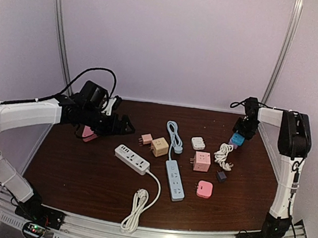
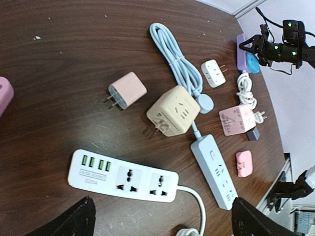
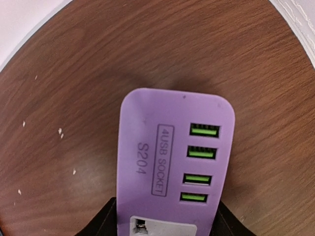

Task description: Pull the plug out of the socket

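Top external view: the right gripper (image 1: pixel 240 133) hangs at about 2 o'clock on the dark wooden table (image 1: pixel 82 173), over a purple power strip (image 3: pixel 167 162) with a blue plug (image 1: pixel 237 139) on it. In the left wrist view the blue plug sits on the near end of the purple strip, apparently seated in it, with the right arm's fingers just at its far side. The right wrist view looks straight down on the strip's USB end: four green ports and the printed label "4USB SOCKET S204". A black finger (image 3: pixel 104 220) flanks each long edge at the bottom of the frame. They straddle the strip and look to be against its sides, but I cannot tell whether they are clamped on it.

The left gripper (image 1: pixel 121 125) hovers at about 10 o'clock with its jaws spread wide and nothing between them. Below it, toward the table's centre, lie:
- a white power strip (image 2: pixel 123 177) with its coiled cord
- a beige cube adapter (image 2: pixel 170 116)
- a pink wall plug (image 2: pixel 127 90)
- a light blue power strip (image 1: pixel 174 180)

Toward 3 o'clock from these lie:
- a pink cube adapter (image 1: pixel 202 161)
- a small white adapter (image 1: pixel 198 143)
- a coiled white cable (image 1: pixel 223 155)
- a flat pink adapter (image 1: pixel 204 189)
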`<state>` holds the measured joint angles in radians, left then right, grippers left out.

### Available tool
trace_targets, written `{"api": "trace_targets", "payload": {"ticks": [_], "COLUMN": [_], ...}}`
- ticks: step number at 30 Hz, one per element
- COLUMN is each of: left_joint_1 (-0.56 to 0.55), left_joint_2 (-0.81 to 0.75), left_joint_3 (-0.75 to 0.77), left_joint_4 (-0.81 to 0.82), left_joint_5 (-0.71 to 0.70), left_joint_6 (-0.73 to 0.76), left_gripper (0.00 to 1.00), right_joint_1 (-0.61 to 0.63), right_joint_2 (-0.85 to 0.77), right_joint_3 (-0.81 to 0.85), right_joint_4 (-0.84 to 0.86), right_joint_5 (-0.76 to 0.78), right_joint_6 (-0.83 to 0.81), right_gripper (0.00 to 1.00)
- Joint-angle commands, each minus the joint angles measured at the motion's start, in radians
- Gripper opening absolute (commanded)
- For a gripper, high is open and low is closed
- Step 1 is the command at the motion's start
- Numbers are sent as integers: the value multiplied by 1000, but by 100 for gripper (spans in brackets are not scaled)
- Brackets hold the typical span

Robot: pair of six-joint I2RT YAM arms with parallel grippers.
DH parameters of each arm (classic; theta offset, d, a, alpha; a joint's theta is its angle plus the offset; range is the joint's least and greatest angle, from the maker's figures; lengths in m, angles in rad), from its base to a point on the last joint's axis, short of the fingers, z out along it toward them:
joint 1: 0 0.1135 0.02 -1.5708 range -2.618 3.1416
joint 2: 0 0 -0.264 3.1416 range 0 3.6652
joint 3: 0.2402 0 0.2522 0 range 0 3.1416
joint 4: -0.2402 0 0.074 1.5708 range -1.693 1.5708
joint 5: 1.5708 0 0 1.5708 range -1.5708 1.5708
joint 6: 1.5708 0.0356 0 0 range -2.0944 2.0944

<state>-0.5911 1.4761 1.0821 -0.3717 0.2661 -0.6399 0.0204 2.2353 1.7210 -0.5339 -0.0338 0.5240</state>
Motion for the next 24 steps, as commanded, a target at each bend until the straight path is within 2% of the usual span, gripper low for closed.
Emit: {"api": "trace_targets", "payload": {"ticks": [1,11,18,24], "left_joint_1": [-1,-1,-26,-52], "left_joint_2": [-14,20,75,107], "left_joint_3": [-66,-93,-63,-71], "left_joint_4": [209,332,367,449], "left_joint_5": [137,213,240,250], "left_joint_6": [-154,-245,-266,-309], "left_gripper": [98,98,98,98], "right_joint_1": [62,193,323,442], "right_joint_2": [-145,-438,-568,-654], "right_joint_3": [-78,-259,-391,-437], "right_joint_4": [3,-40,-34,-51], "right_joint_5": [-16,-3,-7,-45], "right_joint_6": [-87,-186,-239,-298], "right_gripper": [13,10,10,10]}}
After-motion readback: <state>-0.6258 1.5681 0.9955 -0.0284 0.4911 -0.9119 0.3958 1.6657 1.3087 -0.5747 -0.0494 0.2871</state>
